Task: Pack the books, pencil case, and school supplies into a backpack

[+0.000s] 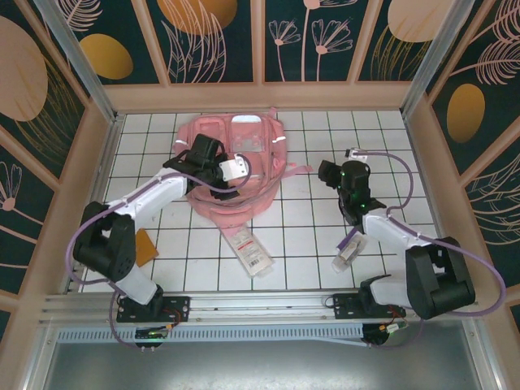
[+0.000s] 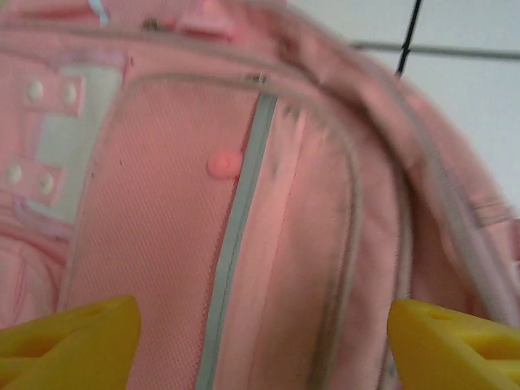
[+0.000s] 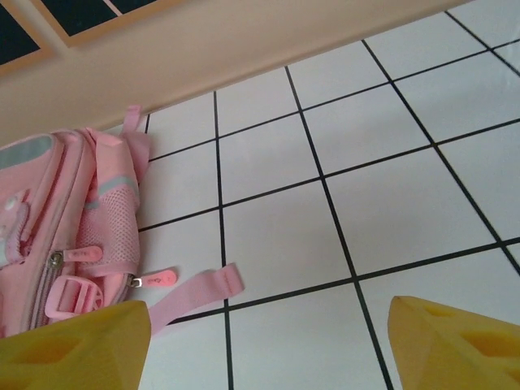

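The pink backpack (image 1: 244, 146) lies flat at the back middle of the table. My left gripper (image 1: 234, 171) hovers open just above its front; in the left wrist view the yellow fingers (image 2: 73, 341) stand wide apart over the backpack (image 2: 309, 211) and its grey zip line. My right gripper (image 1: 331, 173) is open over bare tiles to the right of the bag, and the backpack (image 3: 57, 219) with a loose strap (image 3: 195, 291) lies to its left. The white pencil case (image 1: 250, 250) lies in front of the bag. The orange book (image 1: 146, 246) is half hidden under the left arm. The purple pen (image 1: 351, 238) and whitish tube (image 1: 345, 257) lie by the right arm.
Wooden walls (image 1: 260, 96) close in the tiled table (image 1: 309, 244) at the back and sides. A metal rail (image 1: 260, 305) runs along the near edge between the arm bases. Open tiles stretch between pencil case and pen.
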